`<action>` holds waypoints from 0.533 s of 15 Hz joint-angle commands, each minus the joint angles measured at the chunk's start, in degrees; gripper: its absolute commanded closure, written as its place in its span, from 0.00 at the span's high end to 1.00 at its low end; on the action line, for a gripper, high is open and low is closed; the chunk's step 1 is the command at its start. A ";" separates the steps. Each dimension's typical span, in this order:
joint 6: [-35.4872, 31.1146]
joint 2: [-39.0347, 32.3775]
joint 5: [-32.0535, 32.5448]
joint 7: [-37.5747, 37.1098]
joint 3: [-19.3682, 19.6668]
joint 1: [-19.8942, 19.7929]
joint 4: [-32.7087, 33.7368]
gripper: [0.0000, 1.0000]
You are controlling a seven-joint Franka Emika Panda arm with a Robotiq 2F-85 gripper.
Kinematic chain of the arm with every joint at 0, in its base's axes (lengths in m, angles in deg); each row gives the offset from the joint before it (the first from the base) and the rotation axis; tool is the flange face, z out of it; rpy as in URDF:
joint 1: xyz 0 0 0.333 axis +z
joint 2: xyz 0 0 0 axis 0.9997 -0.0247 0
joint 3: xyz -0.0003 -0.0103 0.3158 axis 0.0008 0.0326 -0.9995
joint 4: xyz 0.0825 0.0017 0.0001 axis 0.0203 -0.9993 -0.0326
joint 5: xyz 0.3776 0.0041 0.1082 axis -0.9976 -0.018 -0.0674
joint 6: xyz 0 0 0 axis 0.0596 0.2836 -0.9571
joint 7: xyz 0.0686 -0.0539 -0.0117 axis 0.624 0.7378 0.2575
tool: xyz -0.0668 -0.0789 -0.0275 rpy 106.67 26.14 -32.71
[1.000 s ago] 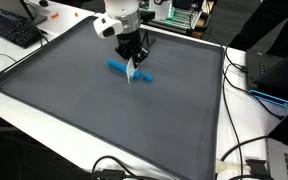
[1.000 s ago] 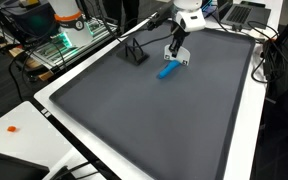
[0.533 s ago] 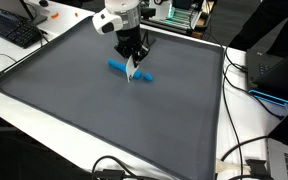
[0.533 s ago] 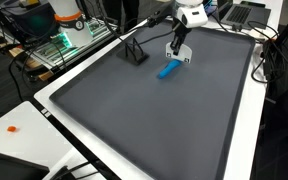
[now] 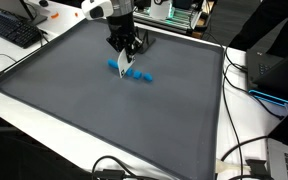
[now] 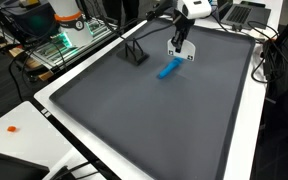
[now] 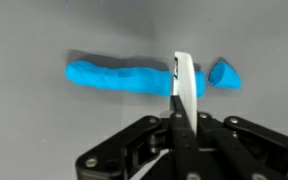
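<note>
A blue dough-like roll lies on the dark grey mat, with a small blue piece apart from its right end in the wrist view. My gripper is shut on a thin white blade that stands across the roll near its right end. In both exterior views the gripper hangs straight over the roll, blade tip at its top. I cannot tell whether the blade touches the mat.
A black angled stand sits on the mat near the roll. A keyboard, a laptop and cables lie beyond the mat's raised dark grey border. A small orange thing lies on the white table.
The gripper with the blade has shifted a little along the roll and lifted slightly. The roll has stayed in place.
</note>
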 commanded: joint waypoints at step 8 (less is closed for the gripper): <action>0.20 -0.13 0.20 0.67 0.86 -1.46 -1.88 0.01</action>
